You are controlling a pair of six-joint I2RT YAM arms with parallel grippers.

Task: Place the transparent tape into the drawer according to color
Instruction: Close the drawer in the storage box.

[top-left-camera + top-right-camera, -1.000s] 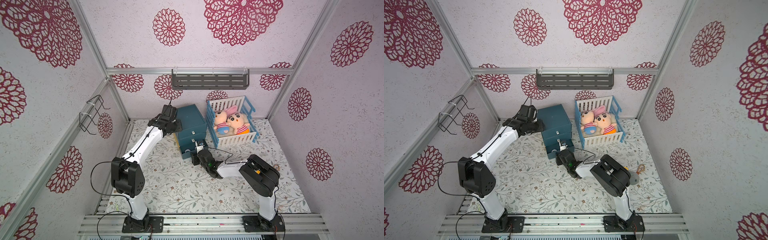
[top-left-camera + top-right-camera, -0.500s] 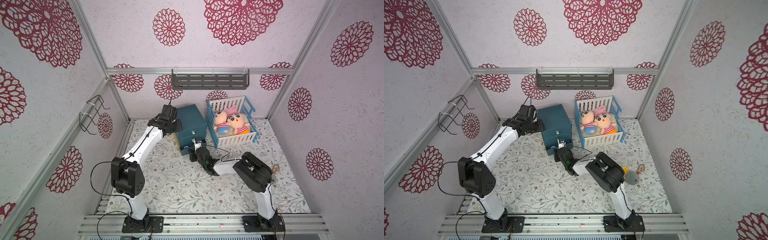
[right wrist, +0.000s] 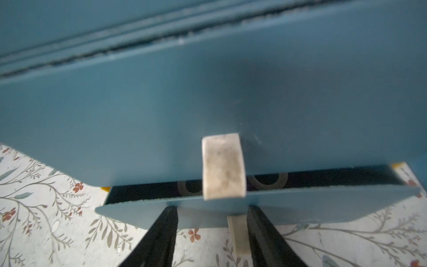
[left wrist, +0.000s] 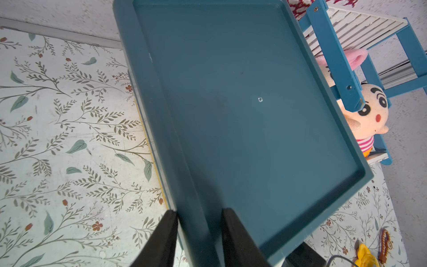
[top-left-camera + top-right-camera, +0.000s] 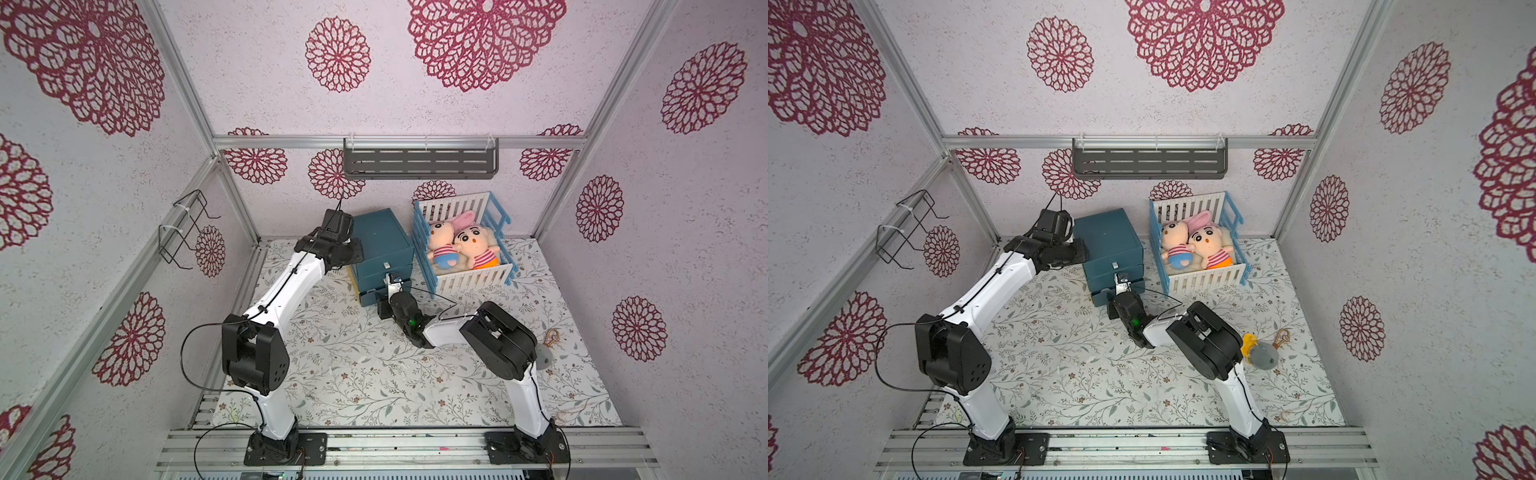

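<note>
Tape rolls, two of them, colours unclear, were seen inside the slightly open bottom drawer just ahead of the right gripper, whose jaws were spread either side of the drawer's white handle. The left gripper was clenched on the raised top edge of the cabinet. The drawer's inside was shown by the right wrist view alone.

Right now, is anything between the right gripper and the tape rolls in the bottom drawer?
Yes. The bottom drawer's front panel stands between the right gripper and the tape rolls. Only a narrow slit is open, partly covered by the pale handle.
</note>
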